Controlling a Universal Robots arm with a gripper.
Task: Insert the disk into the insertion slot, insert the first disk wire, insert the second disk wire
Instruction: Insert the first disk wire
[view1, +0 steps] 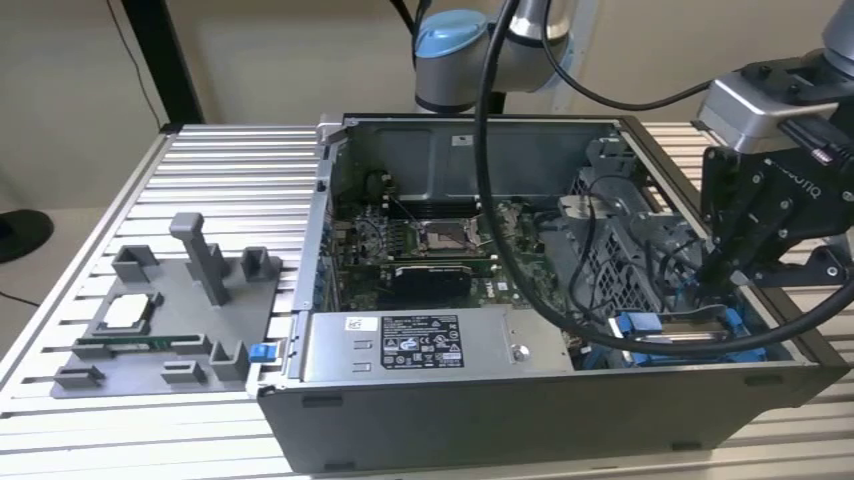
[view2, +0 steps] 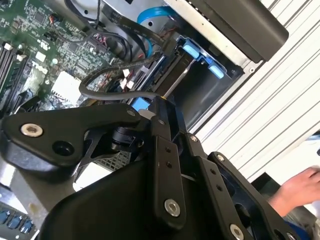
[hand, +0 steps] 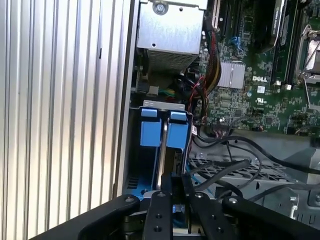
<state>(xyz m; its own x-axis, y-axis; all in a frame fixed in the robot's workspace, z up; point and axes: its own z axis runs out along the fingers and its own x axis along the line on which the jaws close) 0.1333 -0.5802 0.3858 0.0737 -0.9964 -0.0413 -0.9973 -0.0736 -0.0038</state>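
An open computer case (view1: 534, 420) lies on a ribbed aluminium table. My gripper (view1: 714, 285) reaches down into its corner nearest the exterior view's right. There the insertion slot (view1: 747, 350), a grey bay with blue fittings, takes in the disk (view1: 687, 322). In both wrist views the disk (hand: 162, 150) (view2: 176, 82) appears edge-on as a thin silver strip. Its blue frame tabs (hand: 150, 132) sit at the far end, inside the insertion slot (hand: 135, 165). My gripper (hand: 173, 182) (view2: 162, 100) is shut above and beside the disk. Which cables are the disk wires I cannot tell.
Black cables (view1: 587, 330) loop right beside the bay, over a perforated grey cage (view1: 627, 250). A labelled power-supply box (view1: 407, 345) and the motherboard (view1: 427, 245) take up the rest of the case. A grey parts fixture (view1: 160, 320) stands at the exterior view's left. A person's hand (view2: 297, 192) is off the table's edge.
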